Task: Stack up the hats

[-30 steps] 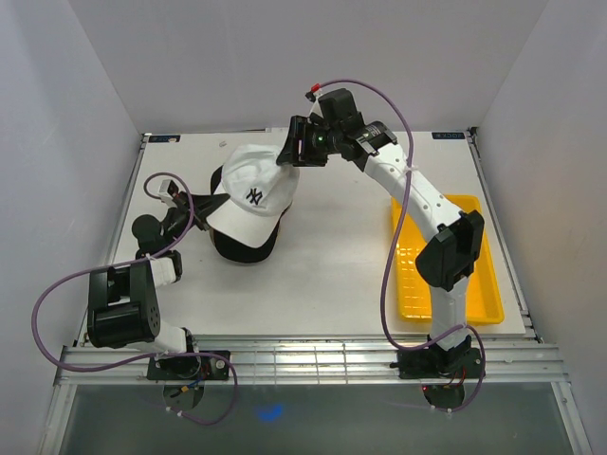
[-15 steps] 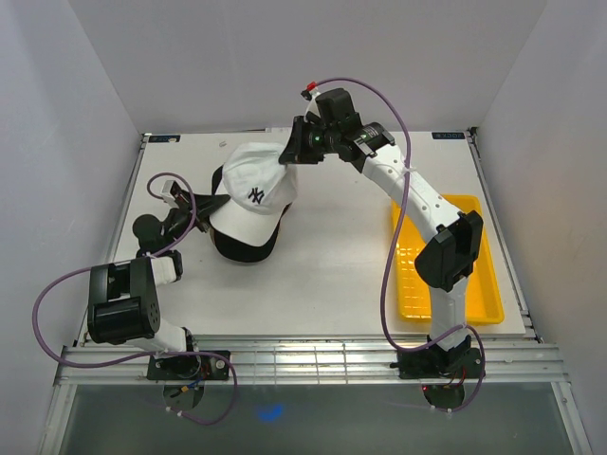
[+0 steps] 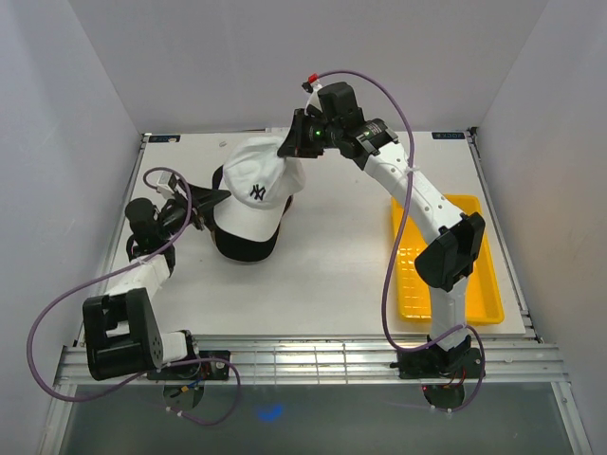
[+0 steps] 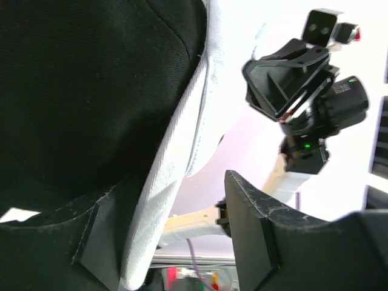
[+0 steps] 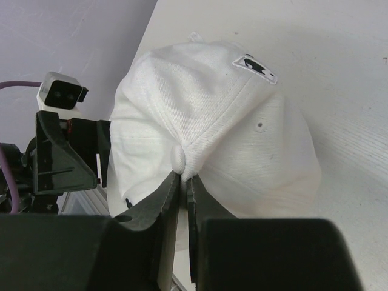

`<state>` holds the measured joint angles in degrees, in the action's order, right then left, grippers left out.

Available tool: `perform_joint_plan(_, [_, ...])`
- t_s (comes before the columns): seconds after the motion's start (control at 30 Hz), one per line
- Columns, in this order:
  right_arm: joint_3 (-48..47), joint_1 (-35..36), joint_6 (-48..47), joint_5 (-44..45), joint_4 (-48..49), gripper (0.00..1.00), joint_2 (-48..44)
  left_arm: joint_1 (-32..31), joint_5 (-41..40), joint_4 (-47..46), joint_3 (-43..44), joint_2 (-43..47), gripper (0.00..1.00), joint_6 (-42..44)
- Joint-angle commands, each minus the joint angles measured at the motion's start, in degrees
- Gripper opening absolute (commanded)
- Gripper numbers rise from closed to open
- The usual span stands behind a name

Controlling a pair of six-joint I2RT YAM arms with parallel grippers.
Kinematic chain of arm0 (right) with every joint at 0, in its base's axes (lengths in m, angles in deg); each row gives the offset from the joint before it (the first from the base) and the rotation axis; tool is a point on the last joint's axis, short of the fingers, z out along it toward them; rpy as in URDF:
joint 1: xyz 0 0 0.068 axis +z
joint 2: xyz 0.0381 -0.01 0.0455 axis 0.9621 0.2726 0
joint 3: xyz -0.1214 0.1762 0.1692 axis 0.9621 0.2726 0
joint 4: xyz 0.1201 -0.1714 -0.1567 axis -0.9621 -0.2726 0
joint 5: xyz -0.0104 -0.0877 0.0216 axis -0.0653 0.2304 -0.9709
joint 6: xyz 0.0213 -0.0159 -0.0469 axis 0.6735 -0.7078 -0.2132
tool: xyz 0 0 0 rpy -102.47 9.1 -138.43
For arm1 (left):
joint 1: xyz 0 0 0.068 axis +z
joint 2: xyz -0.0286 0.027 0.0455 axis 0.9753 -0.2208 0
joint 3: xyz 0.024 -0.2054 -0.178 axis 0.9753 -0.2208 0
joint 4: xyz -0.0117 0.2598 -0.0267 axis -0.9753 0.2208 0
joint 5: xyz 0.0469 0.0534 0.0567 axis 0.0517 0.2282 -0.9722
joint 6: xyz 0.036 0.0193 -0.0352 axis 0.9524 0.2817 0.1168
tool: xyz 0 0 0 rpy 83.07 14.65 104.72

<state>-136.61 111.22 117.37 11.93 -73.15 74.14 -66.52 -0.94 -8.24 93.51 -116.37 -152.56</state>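
Observation:
A white hat with a dark NY mark rests tilted on a black hat at the table's left middle. My right gripper is shut on a fold of fabric at the white hat's crown, just below its top button. In the right wrist view the right gripper shows its jaws pressed together on that fold. My left gripper is open at the left side of the hats. In the left wrist view the white brim runs between the spread jaws of my left gripper, beside the black hat.
A yellow mesh tray lies at the right side of the table, under the right arm. White walls close the table on the left, back and right. The left arm's purple cable loops out near the front left corner.
My left gripper has opened, letting go of the white brim. My right gripper has shut on the white hat's crown.

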Motion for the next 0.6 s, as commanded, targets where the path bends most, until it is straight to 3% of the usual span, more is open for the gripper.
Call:
perform_joint_plan(0.0, [-2.80,-0.21,0.21,-0.33,1.08,0.12,-0.88,0.35,-2.00,15.74,2.55,4.53,0.70,12.36])
perform_joint_plan(0.1, [-3.15,-0.21,0.65,-1.21,0.90,0.12,-0.44,0.27,-4.20,21.47,2.55,7.35,0.70,15.70])
perform_joint_plan(0.57, [-4.03,-0.21,1.45,-2.44,0.64,0.10,0.26,0.27,-5.43,24.99,-3.25,16.58,0.69,17.03])
